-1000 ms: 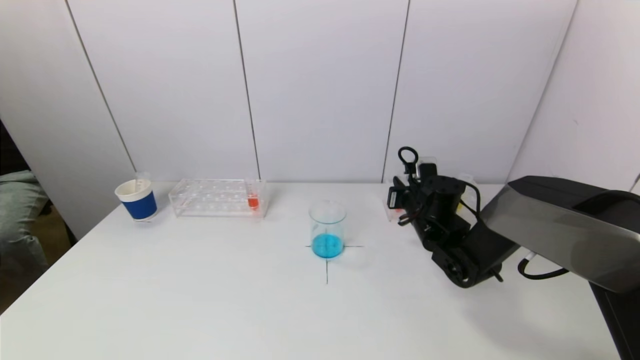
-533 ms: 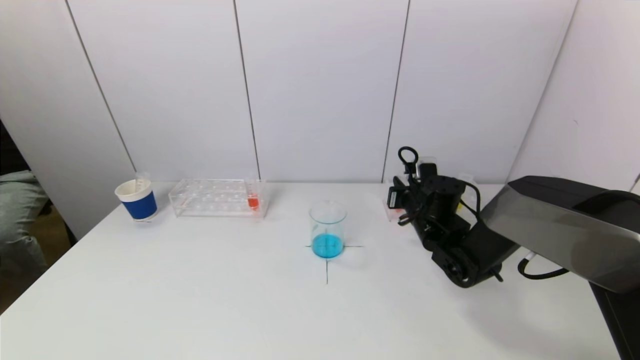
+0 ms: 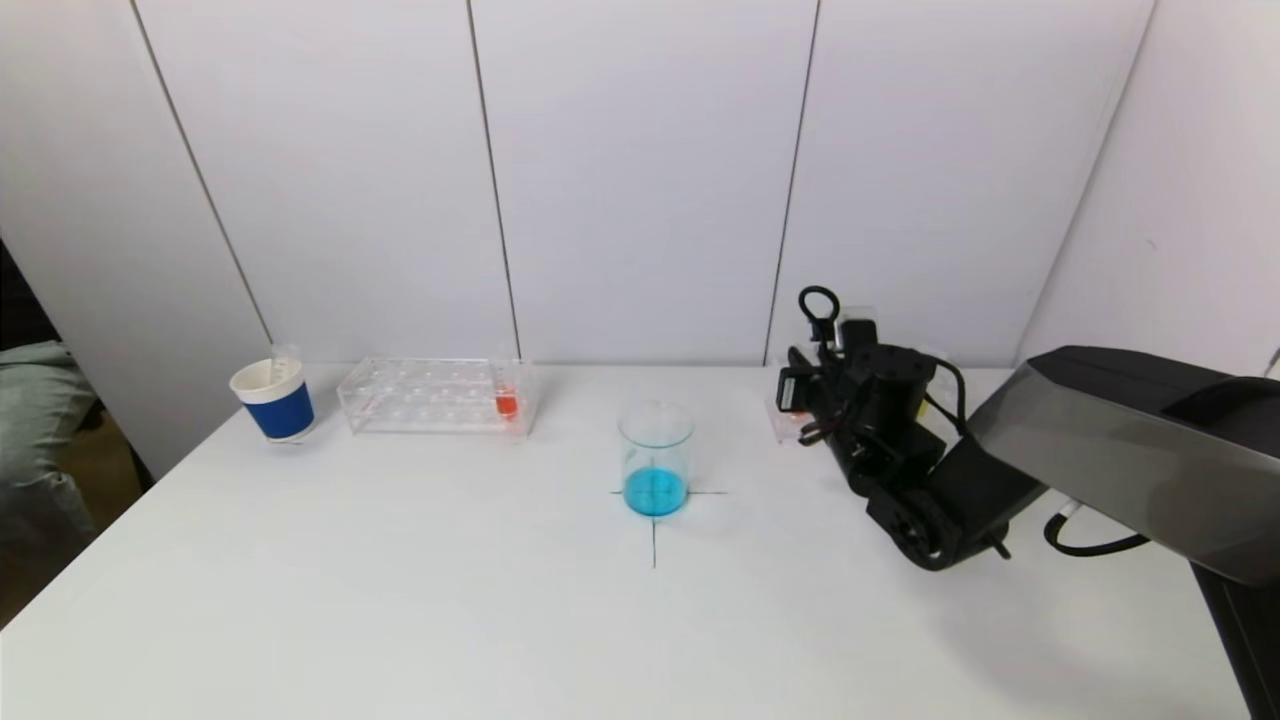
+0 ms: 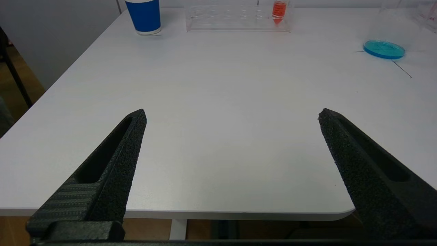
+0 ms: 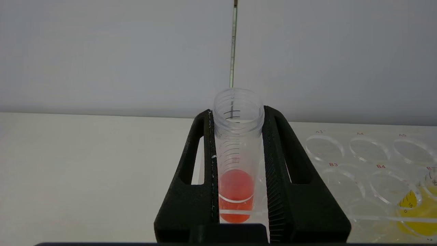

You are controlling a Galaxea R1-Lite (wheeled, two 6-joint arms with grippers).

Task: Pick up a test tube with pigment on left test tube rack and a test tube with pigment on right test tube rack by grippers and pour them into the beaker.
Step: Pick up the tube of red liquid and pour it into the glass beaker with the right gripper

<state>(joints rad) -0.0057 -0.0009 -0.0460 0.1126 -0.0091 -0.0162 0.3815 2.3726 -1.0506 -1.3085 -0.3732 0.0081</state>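
My right gripper is shut on a clear test tube with orange-red pigment, which still stands in the right rack at the back right of the table; in the head view the arm hides most of that rack. The beaker with blue liquid stands at the table's middle on a cross mark. The left rack holds a tube with orange pigment at its right end. My left gripper is open and empty above the table's near edge, out of the head view.
A blue and white paper cup holding a tube stands left of the left rack. A tube with yellow pigment sits further along the right rack. The white wall stands close behind both racks.
My right arm has risen very slightly with the tube between its fingers. Nothing else has moved.
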